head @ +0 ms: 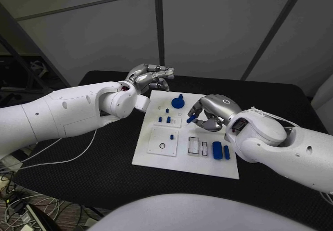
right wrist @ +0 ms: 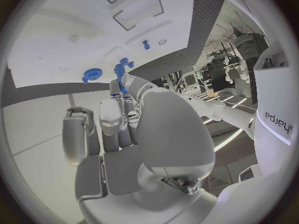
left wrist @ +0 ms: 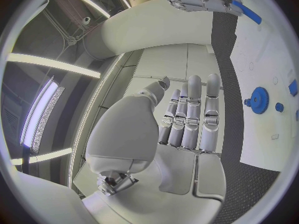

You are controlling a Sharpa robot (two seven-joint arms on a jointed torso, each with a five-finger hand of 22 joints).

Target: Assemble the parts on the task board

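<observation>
Holding a blue peg (head: 191, 119) in my right hand (head: 211, 113) over the task board (head: 156, 156); next I fit it in a hole. My left hand (head: 149, 77) holds nothing, fingers straight.

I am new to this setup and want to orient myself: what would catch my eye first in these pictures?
The white task board in the middle of the black table stands out first, with a blue gear near its far edge. Over the board, the right hand pinches a small blue part. The left hand hangs empty beyond the board's far left corner.
</observation>
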